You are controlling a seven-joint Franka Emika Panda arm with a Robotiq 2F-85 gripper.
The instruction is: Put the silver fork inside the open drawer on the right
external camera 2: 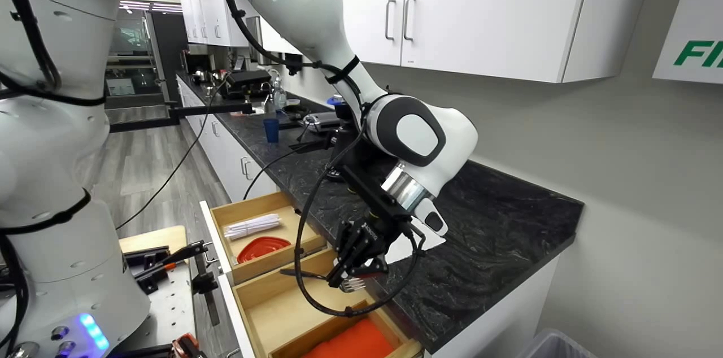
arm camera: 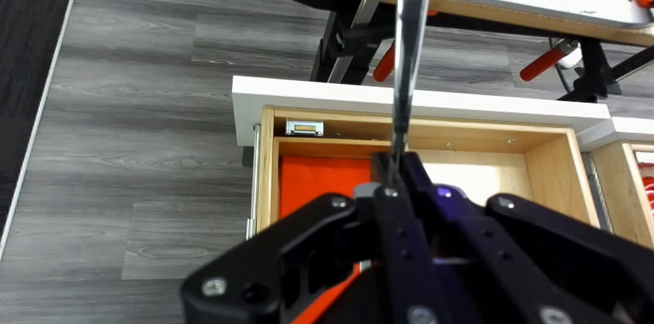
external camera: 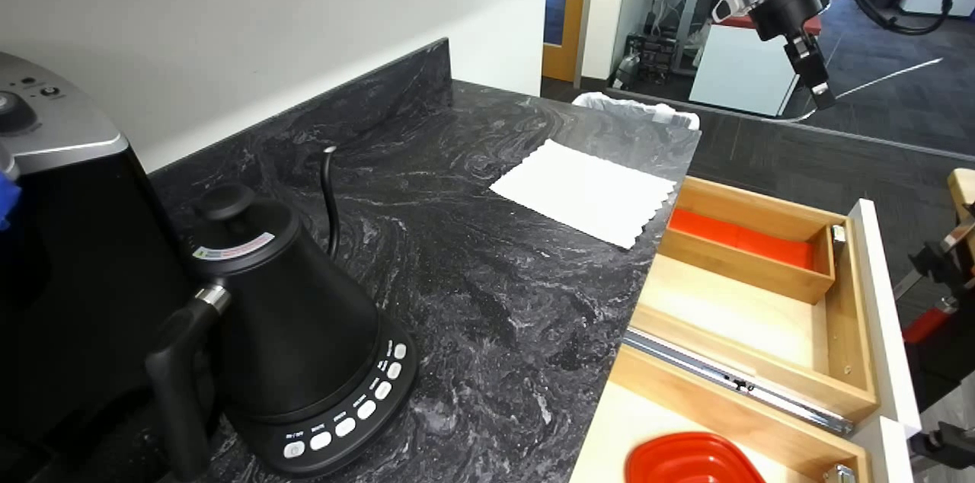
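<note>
The silver fork (external camera: pixel 887 77) is held crosswise in my gripper (external camera: pixel 823 96), up in the air. In an exterior view its tines (external camera 2: pixel 354 284) stick out on one side of my gripper (external camera 2: pixel 339 279) and its dark-looking handle on the other. In the wrist view the fork (arm camera: pixel 410 32) runs up from between the fingertips (arm camera: pixel 391 165), which are closed on it. The open drawer (external camera: pixel 739 308) lies below the gripper; it also shows in an exterior view (external camera 2: pixel 282 313) and the wrist view (arm camera: pixel 559 176). It has an orange-red-lined compartment and a bare pale-wood one.
The dark countertop (external camera: pixel 472 331) borders the drawer and bears a white napkin (external camera: pixel 583 190) and black kettle (external camera: pixel 297 315). An adjoining open drawer holds a red dish (external camera 2: pixel 262 248) and white bundle (external camera 2: pixel 252 226). A lined bin (external camera: pixel 640 108) stands past the counter end.
</note>
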